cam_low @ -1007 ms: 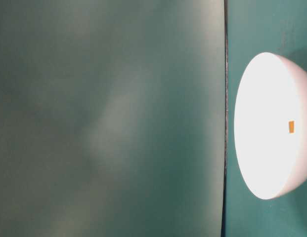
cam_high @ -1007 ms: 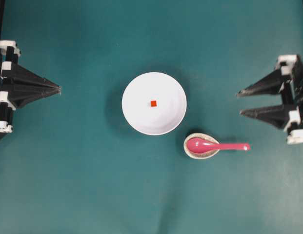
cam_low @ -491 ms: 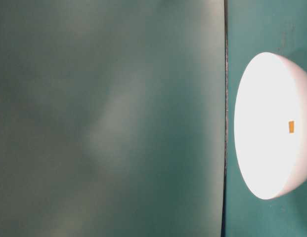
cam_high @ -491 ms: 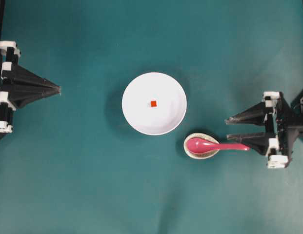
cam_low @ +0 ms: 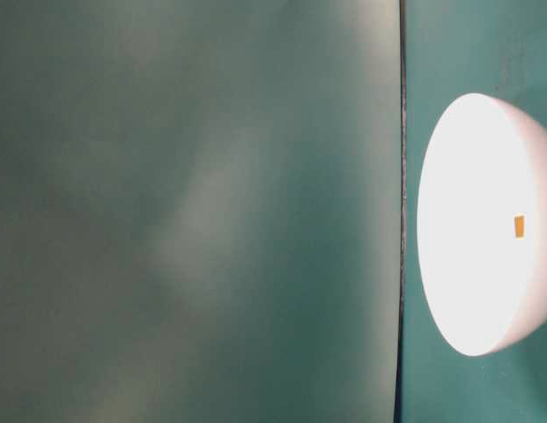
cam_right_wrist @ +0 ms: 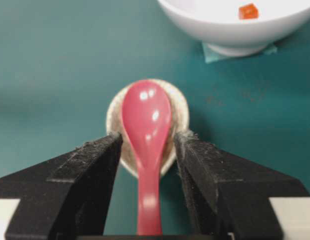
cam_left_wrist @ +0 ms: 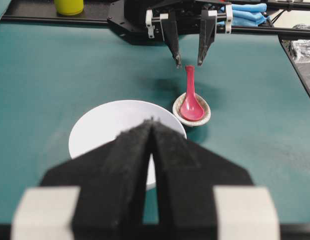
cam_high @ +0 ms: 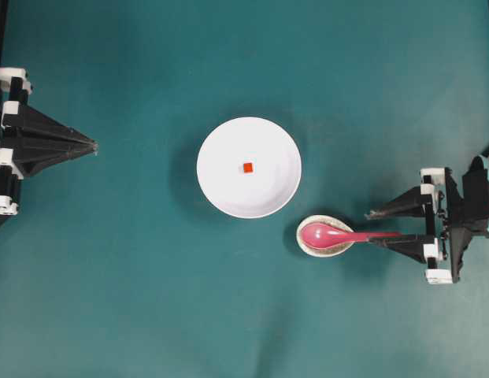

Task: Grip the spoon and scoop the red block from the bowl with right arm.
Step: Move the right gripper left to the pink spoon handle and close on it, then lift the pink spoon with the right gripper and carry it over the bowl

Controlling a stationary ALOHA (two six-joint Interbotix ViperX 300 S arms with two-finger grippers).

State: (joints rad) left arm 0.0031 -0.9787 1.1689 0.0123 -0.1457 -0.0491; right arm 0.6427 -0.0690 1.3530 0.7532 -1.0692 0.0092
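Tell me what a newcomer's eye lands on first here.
The pink spoon, right of centre, its bowl resting in a small speckled dish. The open right gripper straddles the handle without closing on it. Mid-table sits the white bowl, a tiny red block inside.

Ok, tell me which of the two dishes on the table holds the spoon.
The small speckled oval dish, right of and below the white bowl in the overhead view. The spoon rests in it; the bowl holds only the red block.

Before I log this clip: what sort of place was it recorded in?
Most likely a robot lab bench, not a kitchen: a teal mat covers the table, two black arms face each other across it, and only staged props lie there: a white bowl, a pink spoon.
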